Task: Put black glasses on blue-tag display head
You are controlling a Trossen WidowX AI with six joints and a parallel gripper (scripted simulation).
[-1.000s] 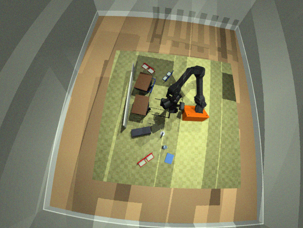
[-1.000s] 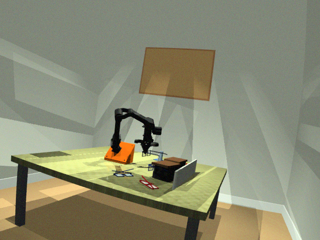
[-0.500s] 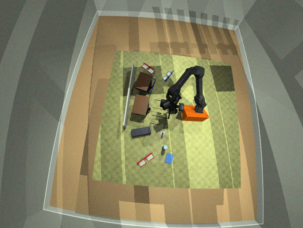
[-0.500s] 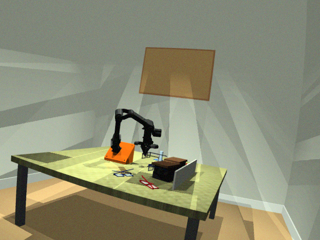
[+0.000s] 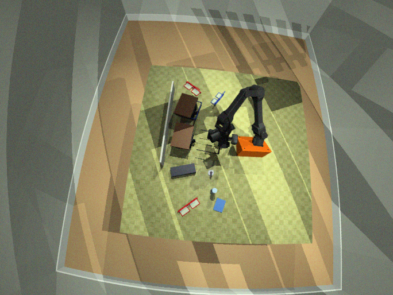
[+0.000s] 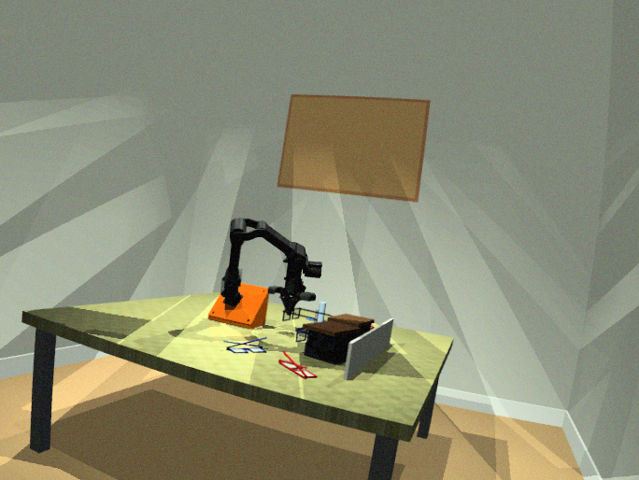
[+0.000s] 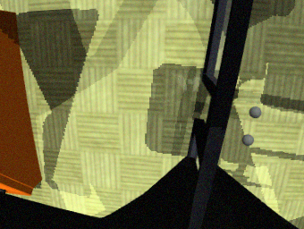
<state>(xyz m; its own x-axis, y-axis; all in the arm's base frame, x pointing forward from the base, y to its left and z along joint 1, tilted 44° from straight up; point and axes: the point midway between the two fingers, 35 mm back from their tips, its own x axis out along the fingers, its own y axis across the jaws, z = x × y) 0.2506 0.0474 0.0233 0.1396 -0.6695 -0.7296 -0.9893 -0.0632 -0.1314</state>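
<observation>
My gripper point(image 5: 218, 146) point(image 6: 289, 308) point(image 7: 196, 168) is shut on the black glasses point(image 5: 203, 139) point(image 6: 308, 311) point(image 7: 231, 75), gripping the thin frame and holding it low over the table. The temples point toward the two brown display heads. The nearer head point(image 5: 182, 135) point(image 6: 353, 320) lies just left of the glasses, a small gap away. The other head point(image 5: 185, 106) point(image 6: 333, 335) has a blue outline at its front edge point(image 5: 197, 111) point(image 6: 301, 335). I cannot make out which head carries the blue tag. In the wrist view the frame runs upward from my fingers over the table.
A white upright panel point(image 5: 166, 123) point(image 6: 369, 346) stands behind the heads. The orange arm base point(image 5: 253, 146) point(image 6: 240, 305) point(image 7: 14, 129) is right of my gripper. Red glasses point(image 5: 191, 87) point(image 6: 296, 367), blue glasses point(image 5: 217, 97) point(image 6: 245, 346), a dark case point(image 5: 182, 170), a second red pair point(image 5: 187, 208) and a blue card point(image 5: 219, 205) lie around.
</observation>
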